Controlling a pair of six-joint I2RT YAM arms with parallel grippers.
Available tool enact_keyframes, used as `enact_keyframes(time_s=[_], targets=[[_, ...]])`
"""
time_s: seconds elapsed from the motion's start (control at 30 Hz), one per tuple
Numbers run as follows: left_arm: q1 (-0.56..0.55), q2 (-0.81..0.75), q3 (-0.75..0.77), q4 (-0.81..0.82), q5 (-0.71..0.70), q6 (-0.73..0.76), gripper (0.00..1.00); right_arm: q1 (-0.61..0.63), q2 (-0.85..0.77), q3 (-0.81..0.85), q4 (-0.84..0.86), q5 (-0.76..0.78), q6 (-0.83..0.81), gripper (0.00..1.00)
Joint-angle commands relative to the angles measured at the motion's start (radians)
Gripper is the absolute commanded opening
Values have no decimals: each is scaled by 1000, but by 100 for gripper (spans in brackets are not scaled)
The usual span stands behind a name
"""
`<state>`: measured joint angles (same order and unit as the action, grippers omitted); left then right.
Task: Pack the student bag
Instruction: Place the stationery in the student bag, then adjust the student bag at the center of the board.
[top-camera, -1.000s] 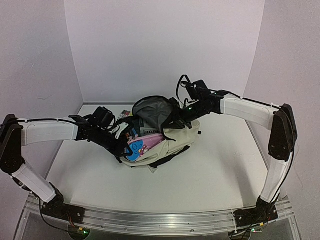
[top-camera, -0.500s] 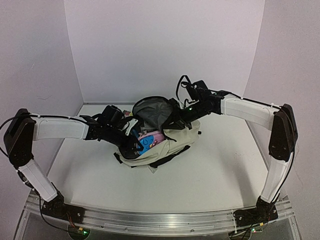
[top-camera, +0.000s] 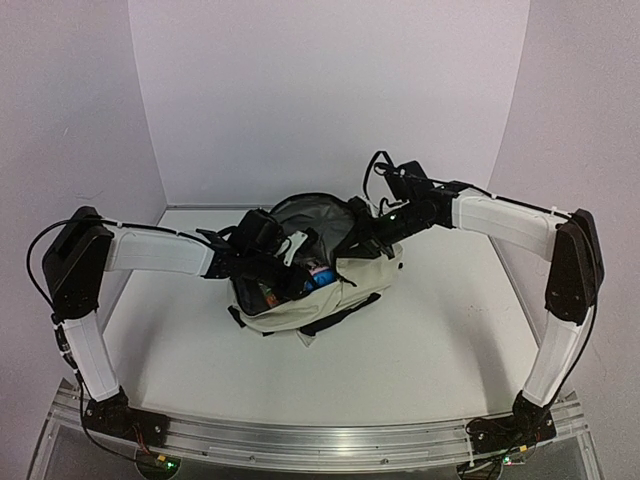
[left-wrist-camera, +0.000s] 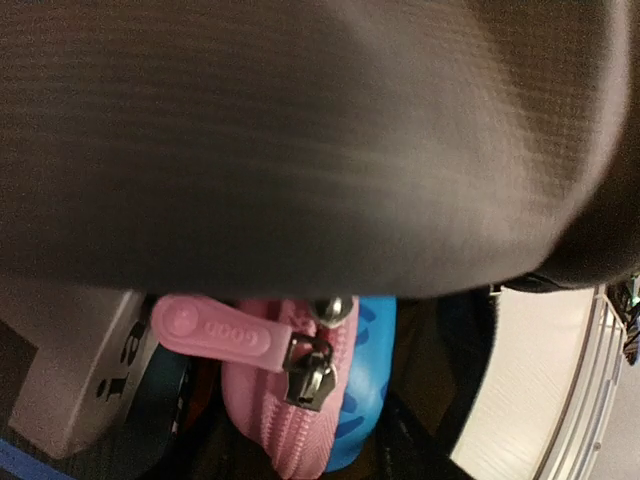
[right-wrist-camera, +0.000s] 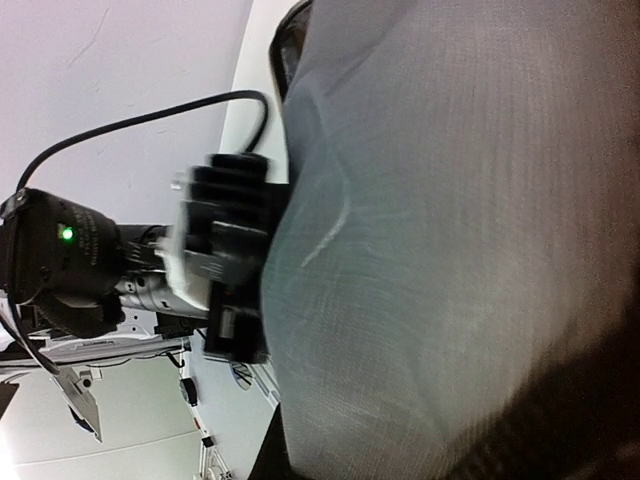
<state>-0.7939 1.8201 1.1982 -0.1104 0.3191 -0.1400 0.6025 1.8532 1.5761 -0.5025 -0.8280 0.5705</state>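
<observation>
- Roughly mid-table lies the large soft cream fabric student bag (top-camera: 340, 290) with black zippers and straps. It rests on the white table (top-camera: 450, 330), closer to the back wall (top-camera: 320, 100) than to the near edge.
- Long axis: near-left to far-right in the top view. The mouth gapes upward and toward the back wall, with dark grey lining showing.
- Left arm: elbow raised at the left side and forearm stretched level to the right. The wrist is over the bag's left rim and the left gripper (top-camera: 297, 268) is dipped into the mouth.
- Left jaws: hidden by wrist and lining in every view. They stand about half open; cannot tell whether they hold anything.
- Left wrist view, under a fold of lining: a pink zippered fabric pencil case (left-wrist-camera: 265, 410) with a pink rubber pull tab (left-wrist-camera: 215, 330). Its other side is bright blue, and a pale grey box with black lettering (left-wrist-camera: 70, 370) sits just beside it on the left.
- Right arm: elbow high at the right side, forearm reaching left and down to the right rim of the mouth.
- Right gripper (top-camera: 364, 236): jaws fully closed, pinching the rim fabric as far as the top view shows. Lining fills the right part of its own camera.
- Room: white tabletop shows wide to the right of the bag and between the bag and the arm bases. Both side walls are well apart from it.
</observation>
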Motion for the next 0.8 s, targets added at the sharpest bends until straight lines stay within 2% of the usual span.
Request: enact_keyframes(time_s=[0.0,0.13,0.3,0.5,0.63,0.77], targets=[[-4,-161,59,-80,-68,-16,57,-74,-103,19,-118,-2,-153,0],[19,-289,19,-156,-139,-124,81,-171,-112,25,-271,66,-301,0],[162,-337,1,-249,-89,-340,99,-278,-105,79,-379,155,-462,0],[256,-288,19,-322,-65,-443,100,-264,-85,172,-408,229,-636,0],[304,-254,19,-314,-2,-497,100,-120,-121,133,-422,307,-804,0],[326,-234,29,-315,39,-490,100,9,-194,-8,-421,429,-1007,0]])
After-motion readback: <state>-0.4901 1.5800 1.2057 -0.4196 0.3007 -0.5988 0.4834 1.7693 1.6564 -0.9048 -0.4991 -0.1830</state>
